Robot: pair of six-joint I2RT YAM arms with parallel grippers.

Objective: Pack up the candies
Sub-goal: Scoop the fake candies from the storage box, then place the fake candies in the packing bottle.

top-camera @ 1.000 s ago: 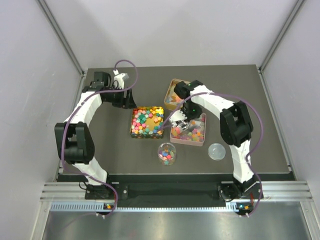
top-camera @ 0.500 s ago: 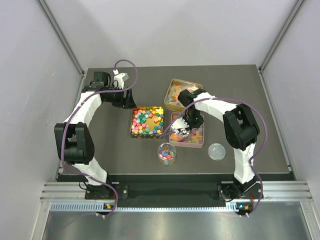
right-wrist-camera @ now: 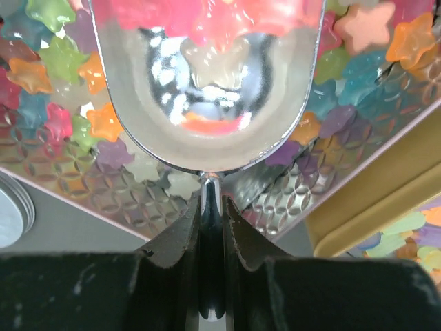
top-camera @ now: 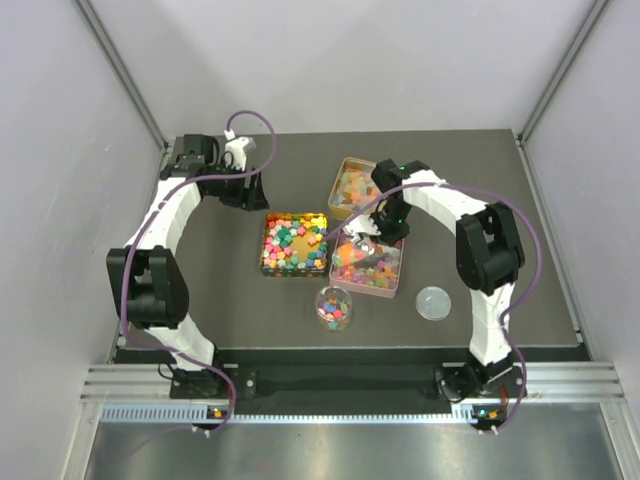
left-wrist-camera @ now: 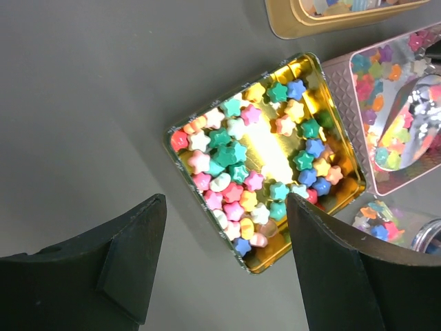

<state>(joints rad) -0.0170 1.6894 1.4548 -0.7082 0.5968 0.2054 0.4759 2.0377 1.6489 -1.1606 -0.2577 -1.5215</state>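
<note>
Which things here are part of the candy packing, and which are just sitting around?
In play:
- candies
- scoop, clamped by the right gripper over the pink tin
- gold tin, full of stars
- clear jar, candies inside

Idle for now, likely:
- jar lid, alone at right
- far gold tin
- left gripper, open above the gold tin

My overhead camera looks down from behind the near edge onto the whole dark grey table. My left wrist camera faces down, well above the square gold metal tin, shared with the overhead. My right wrist camera sits very close behind the shiny metal scoop, over translucent star-shaped candies.
</note>
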